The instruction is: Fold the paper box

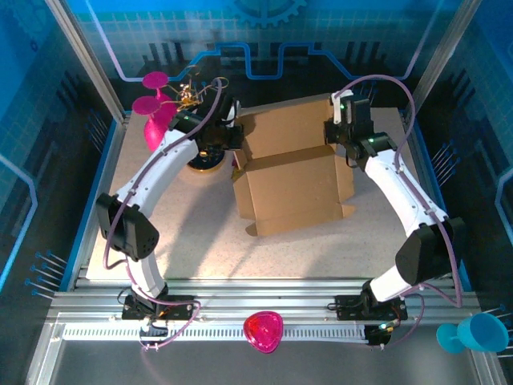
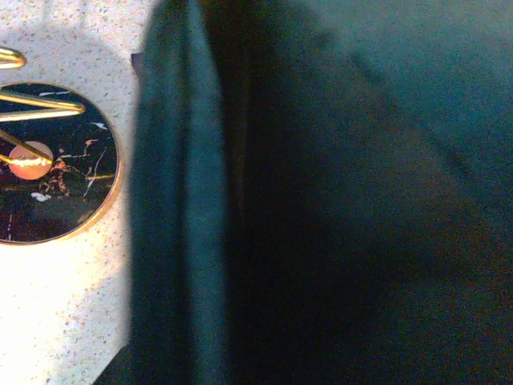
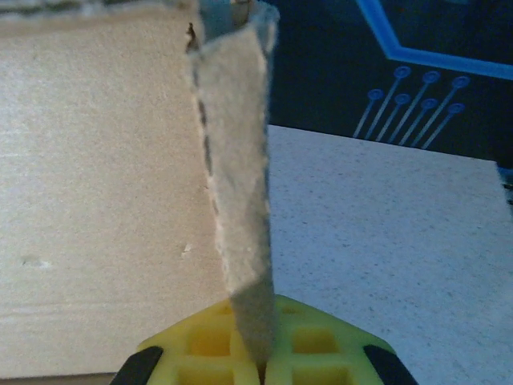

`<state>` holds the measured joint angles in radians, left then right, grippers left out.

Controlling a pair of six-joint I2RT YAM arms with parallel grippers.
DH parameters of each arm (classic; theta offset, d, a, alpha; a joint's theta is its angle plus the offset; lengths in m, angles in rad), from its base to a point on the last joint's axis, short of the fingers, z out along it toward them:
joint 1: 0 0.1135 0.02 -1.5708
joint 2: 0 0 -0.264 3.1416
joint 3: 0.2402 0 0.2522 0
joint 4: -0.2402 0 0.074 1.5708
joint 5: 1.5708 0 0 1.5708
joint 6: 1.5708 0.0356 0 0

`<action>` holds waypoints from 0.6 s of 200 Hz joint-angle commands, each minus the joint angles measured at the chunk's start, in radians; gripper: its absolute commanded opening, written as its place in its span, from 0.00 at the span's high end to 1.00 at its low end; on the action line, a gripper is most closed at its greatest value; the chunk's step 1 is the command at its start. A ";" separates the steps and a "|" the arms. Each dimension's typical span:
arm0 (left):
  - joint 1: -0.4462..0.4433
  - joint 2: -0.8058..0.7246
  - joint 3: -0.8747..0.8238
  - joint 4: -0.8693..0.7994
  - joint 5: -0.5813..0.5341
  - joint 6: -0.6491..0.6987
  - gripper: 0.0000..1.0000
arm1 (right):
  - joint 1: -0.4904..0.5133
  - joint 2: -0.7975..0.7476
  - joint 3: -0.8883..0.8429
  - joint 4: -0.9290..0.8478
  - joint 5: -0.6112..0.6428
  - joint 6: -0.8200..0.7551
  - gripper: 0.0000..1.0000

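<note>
Paper box (image 1: 292, 176) sat on the counter (image 1: 184, 241), round dish (image 2: 72, 200) just left of it. Left end effector (image 1: 235, 148) was at its left wall, right end effector (image 1: 335, 138) on its right flap.

This was a robotics lab cell, not a home or shop. A speckled tabletop (image 1: 184, 241) sat boxed in by aluminium frame posts (image 1: 88, 56) and blue panels (image 1: 264, 32) printed with a gear and circuit traces, rising beyond the left gripper (image 1: 234, 138) and right gripper (image 1: 337, 135). Slotted aluminium rails (image 1: 240, 298) carried the arm bases in front of them. A pink ornament (image 1: 156, 108) stood just left of the left gripper, and a blue cup (image 1: 481, 330) sat far in front of the right one.
</note>
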<state>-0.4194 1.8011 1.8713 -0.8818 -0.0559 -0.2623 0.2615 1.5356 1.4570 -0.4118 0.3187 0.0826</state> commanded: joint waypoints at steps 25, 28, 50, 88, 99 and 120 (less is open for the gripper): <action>-0.018 0.018 0.068 -0.048 -0.028 -0.023 1.00 | 0.030 0.013 0.046 -0.109 0.304 0.068 1.00; -0.019 0.020 0.070 -0.049 -0.031 -0.025 1.00 | 0.033 0.014 0.049 -0.112 0.308 0.069 1.00; -0.027 0.028 0.084 -0.066 -0.064 -0.041 1.00 | 0.055 0.015 0.057 -0.137 0.342 0.085 1.00; -0.049 0.047 0.112 -0.103 -0.138 -0.084 1.00 | 0.091 0.057 0.128 -0.258 0.458 0.144 1.00; -0.060 0.056 0.124 -0.117 -0.164 -0.097 1.00 | 0.097 0.079 0.159 -0.313 0.497 0.173 1.00; -0.074 0.066 0.141 -0.140 -0.200 -0.119 1.00 | 0.105 0.099 0.192 -0.371 0.523 0.207 1.00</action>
<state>-0.4824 1.8526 1.9640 -0.9470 -0.1619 -0.3351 0.3683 1.6020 1.6073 -0.6445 0.6697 0.2211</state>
